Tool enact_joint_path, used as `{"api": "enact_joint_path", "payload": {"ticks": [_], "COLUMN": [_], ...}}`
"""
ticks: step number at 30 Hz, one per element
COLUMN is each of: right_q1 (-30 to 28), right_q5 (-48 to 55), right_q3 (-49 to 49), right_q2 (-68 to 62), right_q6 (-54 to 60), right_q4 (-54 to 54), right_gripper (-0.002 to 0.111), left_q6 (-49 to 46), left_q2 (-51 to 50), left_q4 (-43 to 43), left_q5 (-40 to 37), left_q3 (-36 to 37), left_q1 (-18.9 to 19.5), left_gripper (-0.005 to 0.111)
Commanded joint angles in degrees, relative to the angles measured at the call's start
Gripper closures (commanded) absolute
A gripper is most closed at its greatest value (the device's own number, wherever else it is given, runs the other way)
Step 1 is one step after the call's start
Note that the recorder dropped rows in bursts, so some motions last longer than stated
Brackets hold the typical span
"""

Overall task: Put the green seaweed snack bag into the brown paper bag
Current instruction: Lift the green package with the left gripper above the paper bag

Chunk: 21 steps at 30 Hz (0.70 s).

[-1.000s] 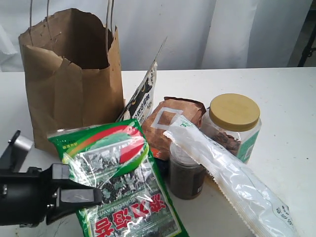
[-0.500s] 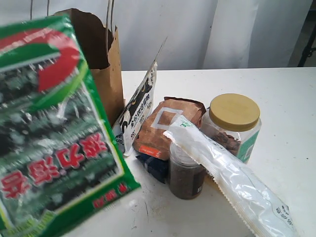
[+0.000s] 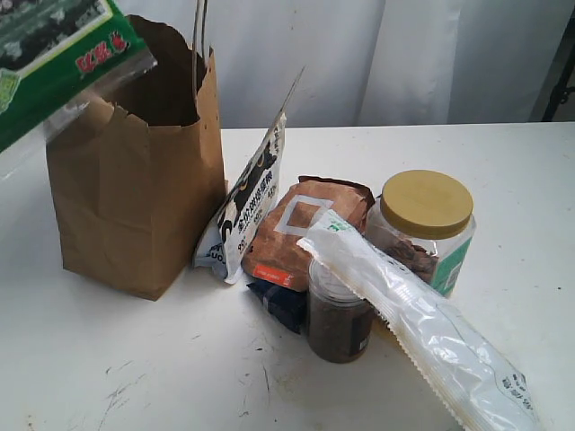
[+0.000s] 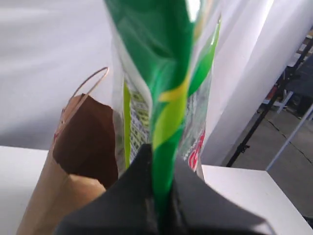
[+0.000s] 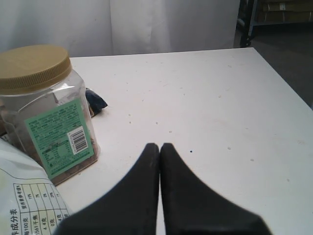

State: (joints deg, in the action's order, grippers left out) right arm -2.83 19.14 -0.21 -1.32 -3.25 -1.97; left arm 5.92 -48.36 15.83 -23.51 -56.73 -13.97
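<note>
Lifted off the counter (image 3: 269,386) since a second ago, the green seaweed snack bag (image 3: 49,45) is clamped in the left end effector (image 4: 161,166), with the brown paper bag (image 3: 135,197) mouth just beyond it. Lower it edge-first (probably not yet centred). Only the left wrist view shows that clamp; the right end effector (image 5: 160,149) is pressed together, empty.

Exterior: we look obliquely down across the worktop (image 3: 503,171) toward white curtain (image 3: 431,54), close | Left wrist: high, past left gripper (image 4: 161,164), green seaweed snack bag (image 4: 161,73) filling frame, brown paper bag (image 4: 44,196) shared with exterior | Right wrist: low over right gripper (image 5: 160,147), jar (image 5: 44,112) shared
</note>
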Motion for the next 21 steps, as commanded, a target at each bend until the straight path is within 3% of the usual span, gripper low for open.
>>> {"api": "enact_joint_path", "payload": {"ticks": [1, 8, 21], "right_q1": [-0.3, -0.3, -0.3], "right_q5": [-0.88, -0.88, -0.88], "right_q3": [0.21, 0.21, 0.21], "right_q2": [0.43, 0.43, 0.43], "right_q6": [-0.09, -0.09, -0.09], "right_q4": [0.15, 0.15, 0.15], "right_gripper": [0.108, 0.108, 0.108], "left_q6": [-0.2, -0.4, -0.4], "left_q2": [-6.81, -15.48, -25.83], "left_q4": [-0.13, -0.13, -0.13], "left_q5": [6.06, 15.77, 28.38], "left_q3": [-4.35, -9.5, -9.52], "left_q1": [-0.22, -0.22, -0.22], "left_gripper": [0.107, 0.107, 0.107]}}
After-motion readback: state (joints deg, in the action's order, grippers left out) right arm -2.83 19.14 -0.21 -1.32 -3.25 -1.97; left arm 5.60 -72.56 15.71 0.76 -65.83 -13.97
